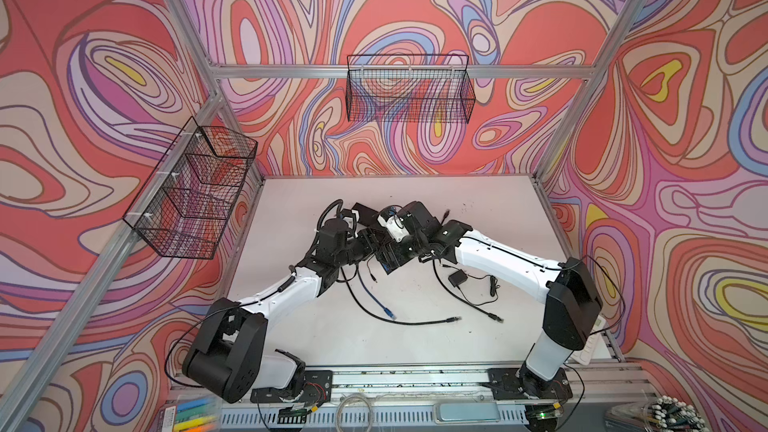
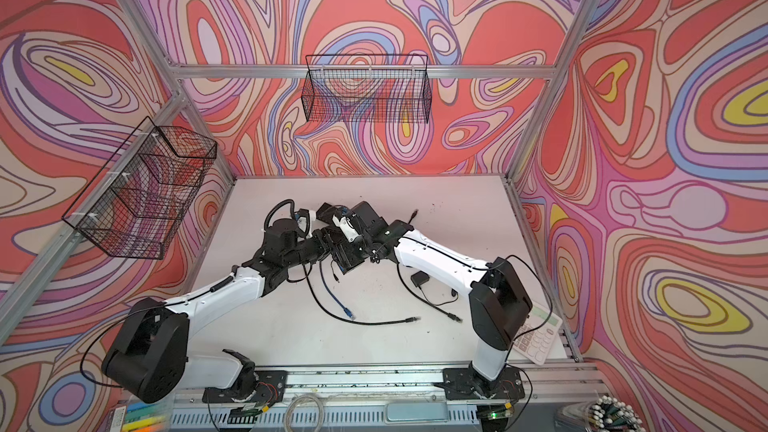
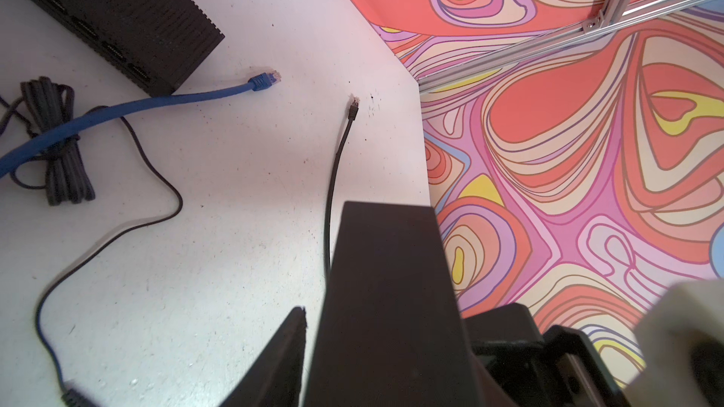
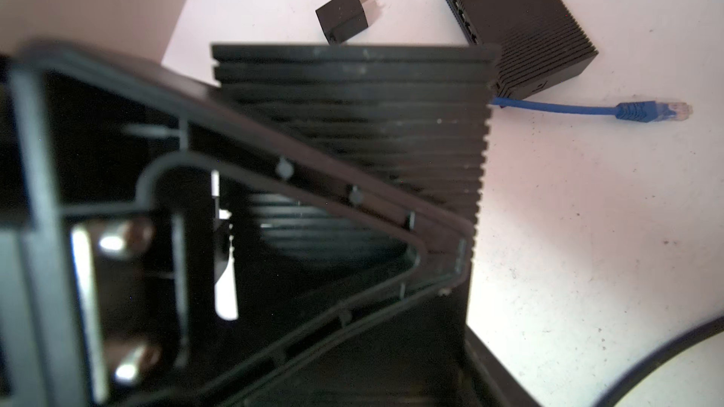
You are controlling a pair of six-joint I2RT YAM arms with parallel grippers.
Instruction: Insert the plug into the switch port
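Observation:
A black ribbed switch (image 4: pixel 352 119) is held above the table where my two arms meet, with my right gripper (image 4: pixel 352 366) shut on it. In both top views it shows as a dark block (image 1: pixel 390 261) (image 2: pixel 347 261) between the wrists. My left gripper (image 3: pixel 388 307) straddles the same switch (image 3: pixel 388 268); its one visible finger (image 3: pixel 290 346) lies almost against it, and the other finger is hidden. A second black switch (image 3: pixel 113 13) (image 4: pixel 521 21) lies on the table, its ports along one side. A blue cable's plug (image 3: pixel 270 78) (image 4: pixel 674 110) rests beside it.
A thin black cable ends in a plug (image 3: pixel 354 105) near the table edge. A coiled black cord (image 3: pixel 58 142) and a small power adapter (image 4: pixel 342 15) lie by the second switch. More loose cables (image 1: pixel 415 320) cross the front. Wire baskets (image 1: pixel 409 89) hang on the walls.

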